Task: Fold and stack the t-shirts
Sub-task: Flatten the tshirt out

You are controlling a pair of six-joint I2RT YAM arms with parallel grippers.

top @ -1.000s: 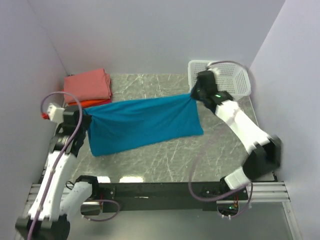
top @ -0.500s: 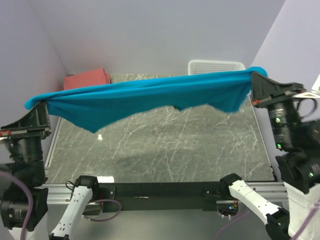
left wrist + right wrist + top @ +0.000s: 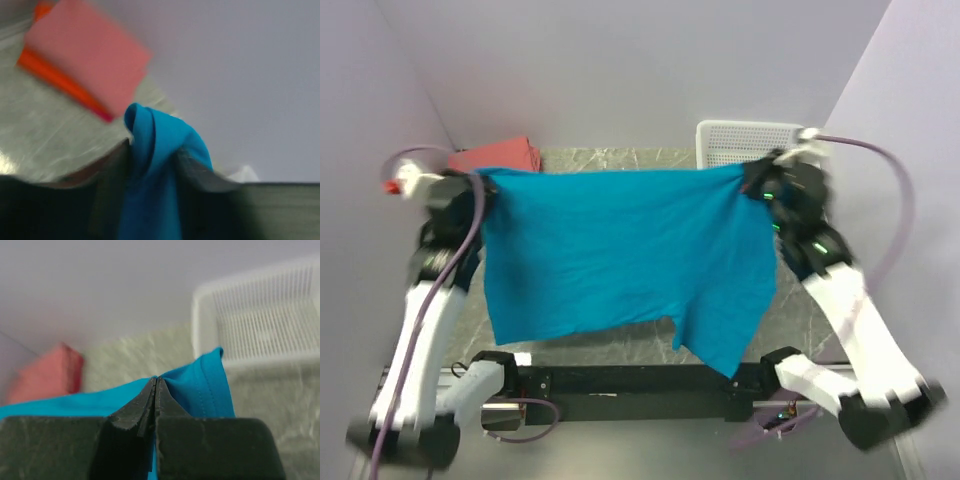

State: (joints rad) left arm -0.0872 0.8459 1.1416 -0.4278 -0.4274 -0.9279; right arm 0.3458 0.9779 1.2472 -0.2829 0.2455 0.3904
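The teal t-shirt (image 3: 620, 250) hangs spread out over the table, its top edge stretched between the two grippers and its lower right corner drooping past the near edge. My left gripper (image 3: 480, 180) is at the shirt's top left corner. In the left wrist view its jaws (image 3: 152, 150) stand apart with a bunch of teal cloth (image 3: 160, 135) between them. My right gripper (image 3: 755, 178) is shut on the top right corner, where its fingertips (image 3: 156, 382) pinch the hem (image 3: 205, 385). Folded pink and orange shirts (image 3: 500, 155) lie stacked at the back left.
A white mesh basket (image 3: 750, 135) stands at the back right, just behind the right gripper and also in its wrist view (image 3: 260, 325). Walls close in the table on the left, back and right. The folded stack (image 3: 90, 55) lies just beyond the left gripper.
Both arms have brought the shirt down from a high stretched hold and back toward the far wall, so it now hangs flat and spread. The left jaws have parted.
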